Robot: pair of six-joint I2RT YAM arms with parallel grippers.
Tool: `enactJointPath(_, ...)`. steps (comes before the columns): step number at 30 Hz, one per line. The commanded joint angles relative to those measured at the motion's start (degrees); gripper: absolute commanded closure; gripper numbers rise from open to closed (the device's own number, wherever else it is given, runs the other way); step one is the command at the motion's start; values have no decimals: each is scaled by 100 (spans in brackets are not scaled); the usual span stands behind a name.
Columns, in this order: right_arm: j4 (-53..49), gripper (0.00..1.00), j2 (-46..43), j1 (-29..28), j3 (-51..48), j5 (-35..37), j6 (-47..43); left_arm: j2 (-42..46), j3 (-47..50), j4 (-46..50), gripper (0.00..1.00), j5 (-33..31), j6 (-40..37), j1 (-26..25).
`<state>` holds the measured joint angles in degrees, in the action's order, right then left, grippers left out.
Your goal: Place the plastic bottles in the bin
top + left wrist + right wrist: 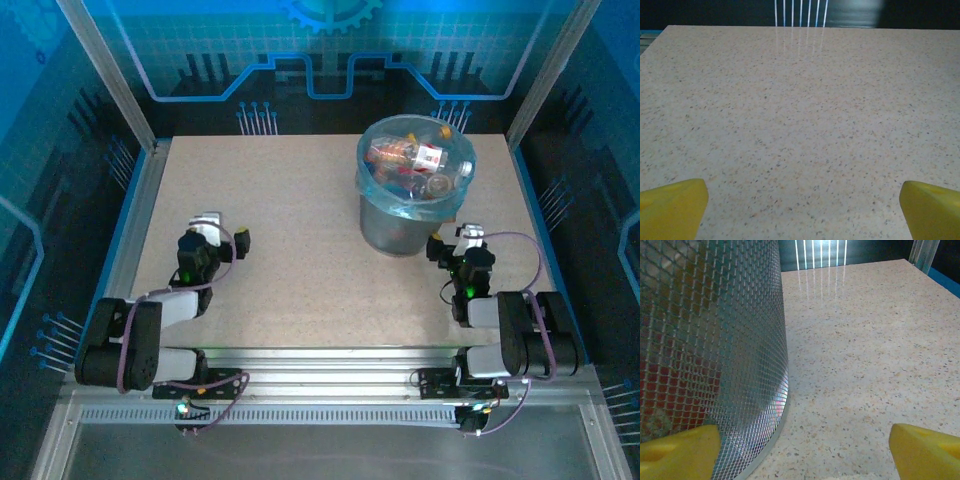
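- The plastic bottles [415,160] lie heaped inside the bin [392,235], which stands on the far right part of the table [300,270]. I make out red and white labels and clear bodies lying at all angles, up to about the rim.
- The bin is a round metal mesh tub lined with a pale blue bag. From the right wrist its mesh wall [710,340] rises close on the left, with red shapes showing dimly through it.
- I judge the bottles light, thin-walled and easily dented, smooth and prone to roll. I would take one across the middle of its body, at the label, with a gentle squeeze.
- The left gripper [222,228] hovers low over the left part of the table, its yellow fingers spread wide with nothing between them [803,192].
- The right gripper [453,238] sits just beside the near right side of the bin, fingers also apart and empty [805,435].
- The table is a speckled beige slab, smooth and faintly glossy, so I expect a bottle to slide on it.
- Around it stand metal frame posts and blue-lit panels with a circuit pattern.
- The job looks finished or nearly so.
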<state>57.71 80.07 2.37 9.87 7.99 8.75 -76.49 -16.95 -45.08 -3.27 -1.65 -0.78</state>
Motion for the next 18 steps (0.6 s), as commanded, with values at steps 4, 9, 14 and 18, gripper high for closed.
enactJointPath(4, 280, 9, 331, -257, 327, 117, -225, -782, 119, -1506, 1, 535, -32, 71)
enactJointPath(9, -825, 8, 515, -647, 1088, 727, -479, -1185, -463, -743, 1, -163, 207, 69)
enactJointPath(14, -1111, 7, 580, -737, 1303, 858, -544, -1241, -462, -838, 1, -305, 200, 52)
enactJointPath(18, -1113, 0, 580, -737, 1305, 856, -549, -1248, -473, -836, 1, -294, 191, 51)
